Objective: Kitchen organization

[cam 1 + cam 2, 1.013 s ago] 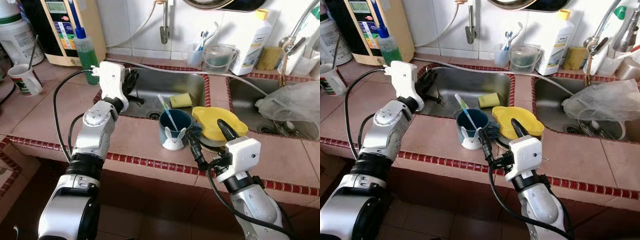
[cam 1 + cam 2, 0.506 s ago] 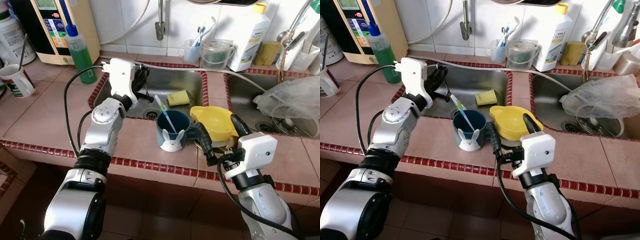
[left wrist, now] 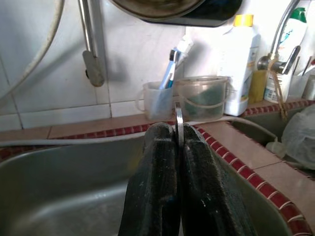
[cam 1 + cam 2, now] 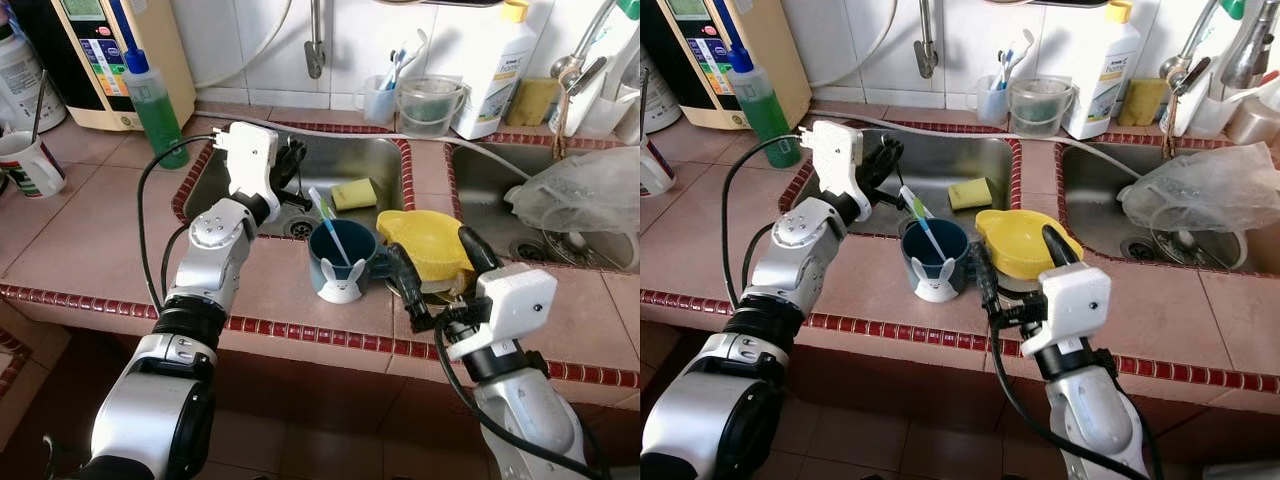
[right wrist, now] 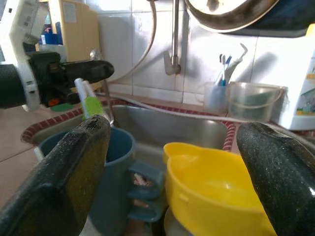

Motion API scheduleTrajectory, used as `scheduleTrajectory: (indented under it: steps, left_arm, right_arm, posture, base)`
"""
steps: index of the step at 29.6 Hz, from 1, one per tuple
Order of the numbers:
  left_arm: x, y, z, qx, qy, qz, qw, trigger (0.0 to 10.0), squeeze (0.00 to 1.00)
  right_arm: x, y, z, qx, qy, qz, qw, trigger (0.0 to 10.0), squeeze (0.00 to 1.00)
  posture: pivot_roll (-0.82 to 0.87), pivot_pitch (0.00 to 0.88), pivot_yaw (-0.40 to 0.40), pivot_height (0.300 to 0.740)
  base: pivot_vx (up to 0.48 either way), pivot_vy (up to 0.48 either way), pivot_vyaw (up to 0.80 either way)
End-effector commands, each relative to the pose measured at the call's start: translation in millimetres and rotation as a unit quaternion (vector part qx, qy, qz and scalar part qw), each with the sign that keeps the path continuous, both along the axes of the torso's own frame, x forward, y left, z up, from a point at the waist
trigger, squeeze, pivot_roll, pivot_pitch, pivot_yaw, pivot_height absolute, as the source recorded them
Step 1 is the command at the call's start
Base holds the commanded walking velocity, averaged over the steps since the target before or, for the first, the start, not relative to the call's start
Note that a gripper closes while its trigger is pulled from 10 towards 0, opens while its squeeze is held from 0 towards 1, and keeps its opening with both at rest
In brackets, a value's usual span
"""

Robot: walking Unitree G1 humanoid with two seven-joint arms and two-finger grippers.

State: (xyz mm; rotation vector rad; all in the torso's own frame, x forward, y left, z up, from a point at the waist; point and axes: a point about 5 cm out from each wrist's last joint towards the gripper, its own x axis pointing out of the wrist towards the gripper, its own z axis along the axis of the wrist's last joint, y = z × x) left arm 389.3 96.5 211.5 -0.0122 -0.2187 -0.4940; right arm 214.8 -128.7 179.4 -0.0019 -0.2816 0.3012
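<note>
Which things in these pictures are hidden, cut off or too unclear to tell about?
- Thin metal piece, left wrist view: the left claw is shut on it; its fingers cover all but an edge.
- Blue cup, eye views: its wall hides the toothbrush bottom.
- What lies under the yellow bowl, eye views: hidden by the bowl and the open right claw.
- Right sink, eye views: a plastic bag covers the contents.

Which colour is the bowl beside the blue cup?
Yellow; the bowl shows best in the right eye view.
</note>
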Motion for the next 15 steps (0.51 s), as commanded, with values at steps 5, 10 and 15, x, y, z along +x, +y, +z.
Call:
scheduleTrajectory:
  steps: [5, 10, 15]
  left_arm:
    - [5.5, 3.1, 14.8, -0.003, -0.02, 0.005, 1.0, 10.0, 0.0]
    - [8.1, 5.9, 18.4, 0.001, -0.025, 0.007, 1.0, 10.0, 0.0]
    - [9.1, 6.8, 17.7, 0.014, -0.029, 0.01, 0.999, 10.0, 0.0]
  right_arm:
    - [-7.6, 11.2, 9.0, 0.023, -0.011, 0.05, 0.998, 10.0, 0.0]
    - [-5.8, 10.9, 13.4, 0.028, -0.018, 0.047, 0.998, 10.0, 0.0]
    - [-6.2, 10.5, 14.2, 0.03, -0.016, 0.049, 0.998, 10.0, 0.0]
  posture:
    - [-0.27, 0.089, 0.07, 0.711]
    - [-0.27, 0.093, 0.069, 0.711]
    - [-0.27, 0.096, 0.068, 0.711]
  base:
    - [0.0, 0.0, 0.0]
    - [0.0, 0.0, 0.0]
    - [0.0, 0.0, 0.0]
